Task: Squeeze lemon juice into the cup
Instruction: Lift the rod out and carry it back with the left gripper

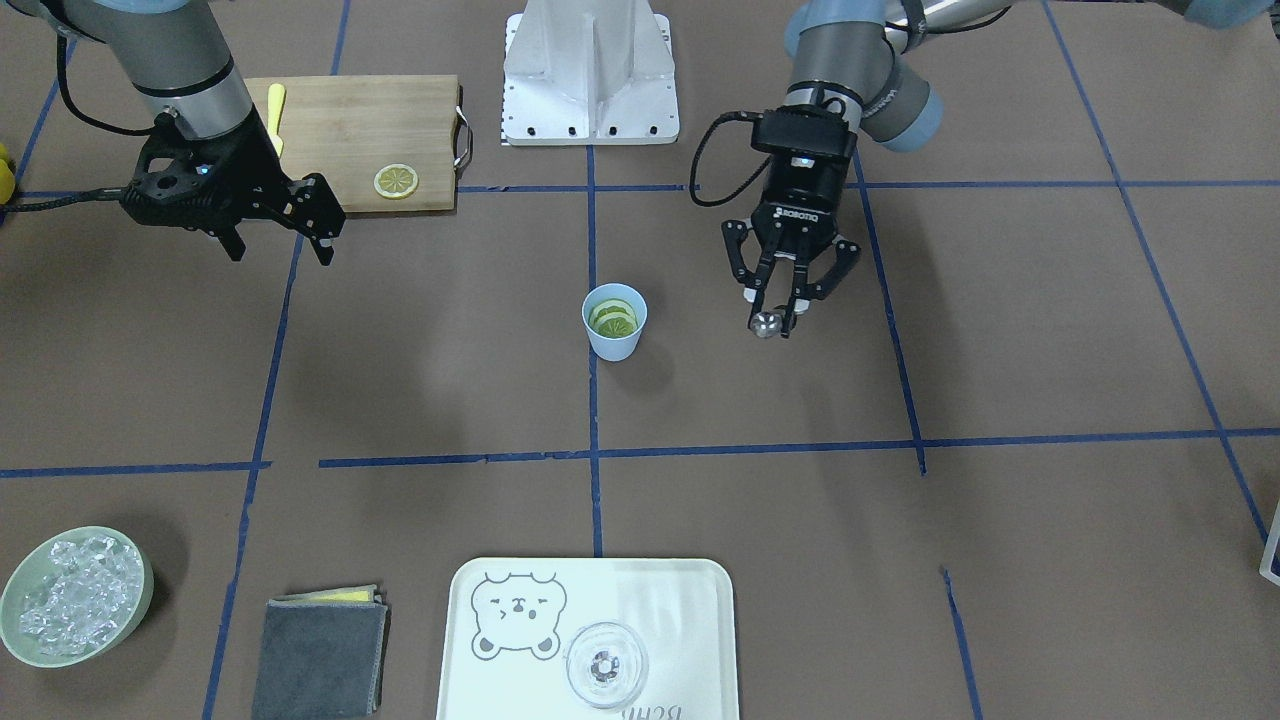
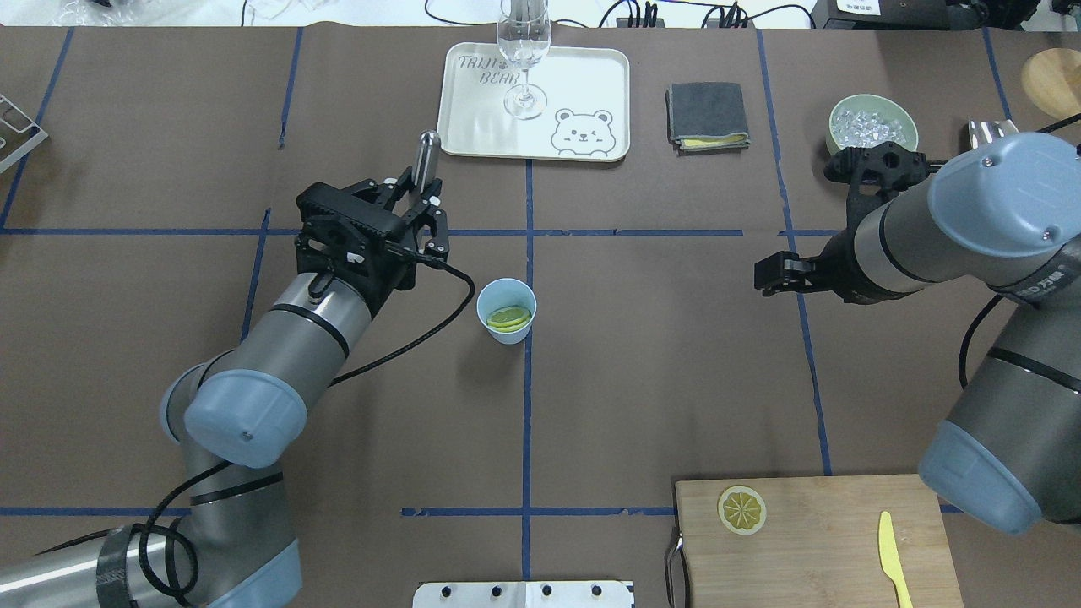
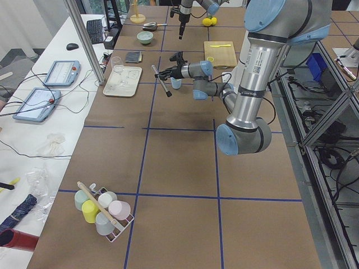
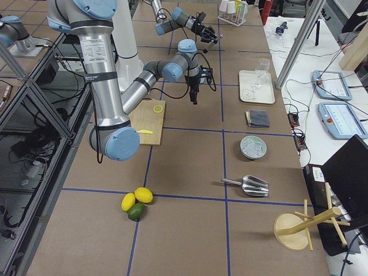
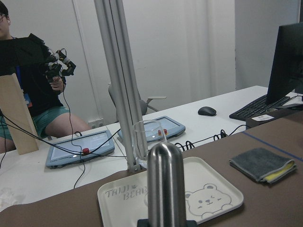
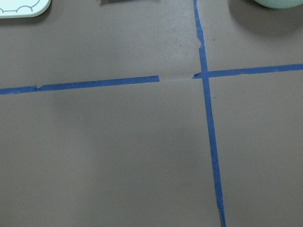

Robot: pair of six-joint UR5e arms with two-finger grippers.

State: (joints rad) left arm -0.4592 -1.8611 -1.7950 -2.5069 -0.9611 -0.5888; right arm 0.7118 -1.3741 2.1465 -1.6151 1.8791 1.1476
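Observation:
The light-blue cup (image 1: 614, 335) stands mid-table with lemon slices (image 1: 613, 317) inside; it also shows in the overhead view (image 2: 506, 325), with the slices (image 2: 510, 317) in it. Another lemon slice (image 1: 396, 181) lies on the wooden cutting board (image 1: 350, 120). My left gripper (image 1: 775, 318) is shut on a silver metal rod (image 1: 765, 324) (image 2: 426, 156) and hangs beside the cup, apart from it, with the rod pointing away toward the tray. The rod shows in the left wrist view (image 5: 165, 184). My right gripper (image 1: 280, 240) is open and empty, above the table by the board's corner.
A yellow plastic knife (image 1: 276, 115) lies on the board. A white bear tray (image 1: 690, 610) holds a clear glass (image 1: 606, 665). A pale green bowl of ice (image 1: 140, 570) and a folded grey cloth (image 1: 320, 650) sit along the side opposite the robot base. The robot base (image 1: 590, 70) is behind the cup.

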